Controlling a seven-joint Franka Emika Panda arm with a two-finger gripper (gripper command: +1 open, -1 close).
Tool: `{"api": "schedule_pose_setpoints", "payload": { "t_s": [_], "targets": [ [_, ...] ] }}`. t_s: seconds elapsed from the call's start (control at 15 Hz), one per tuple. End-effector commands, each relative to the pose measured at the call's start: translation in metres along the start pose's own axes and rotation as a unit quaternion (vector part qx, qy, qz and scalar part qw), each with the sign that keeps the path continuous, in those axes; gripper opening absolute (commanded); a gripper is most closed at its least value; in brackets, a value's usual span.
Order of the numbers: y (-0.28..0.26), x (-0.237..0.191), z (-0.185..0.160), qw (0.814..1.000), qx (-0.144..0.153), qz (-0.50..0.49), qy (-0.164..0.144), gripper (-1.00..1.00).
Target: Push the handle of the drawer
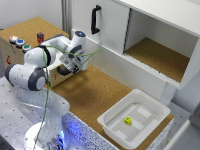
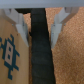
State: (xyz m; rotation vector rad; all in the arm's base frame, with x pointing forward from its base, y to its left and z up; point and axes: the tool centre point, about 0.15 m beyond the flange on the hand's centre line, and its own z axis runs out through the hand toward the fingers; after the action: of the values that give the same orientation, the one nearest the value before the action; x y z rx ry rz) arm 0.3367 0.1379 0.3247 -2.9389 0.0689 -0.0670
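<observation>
The cork-topped wooden box [image 1: 27, 30] stands at the exterior view's left, with coloured buttons [image 1: 20, 43] on top. My gripper [image 1: 70, 66] is low at the box's side, right at the pale-wood drawer [image 1: 56, 78], and hides most of it. In the wrist view the short black handle [image 2: 40, 47] runs between my two pale fingers [image 2: 20, 26], with the gripper [image 2: 40, 24] open and astride it. A gap shows on each side of the handle. The pale drawer front [image 2: 11, 55] carries a blue mark.
A big white cabinet [image 1: 112, 25] with a long black D-shaped door handle [image 1: 95, 19] stands behind, its open compartment [image 1: 155, 55] cork-floored. A white plastic tub [image 1: 114, 125] holds a small yellow cube [image 1: 128, 120]. A green cable [image 1: 82, 54] loops off the wrist.
</observation>
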Motion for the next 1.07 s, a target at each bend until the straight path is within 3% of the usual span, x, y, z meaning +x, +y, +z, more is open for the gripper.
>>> {"api": "schedule_pose_setpoints", "payload": {
  "t_s": [0.0,0.47,1.0],
  "targets": [
    [-0.016,0.021,0.01,0.999,-0.028,-0.025,-0.034,-1.0],
    [-0.055,0.032,0.034,0.996,-0.02,-0.067,-0.05,-1.0],
    [-0.102,0.047,0.054,0.996,0.005,-0.087,-0.032,-1.0]
  ]
}}
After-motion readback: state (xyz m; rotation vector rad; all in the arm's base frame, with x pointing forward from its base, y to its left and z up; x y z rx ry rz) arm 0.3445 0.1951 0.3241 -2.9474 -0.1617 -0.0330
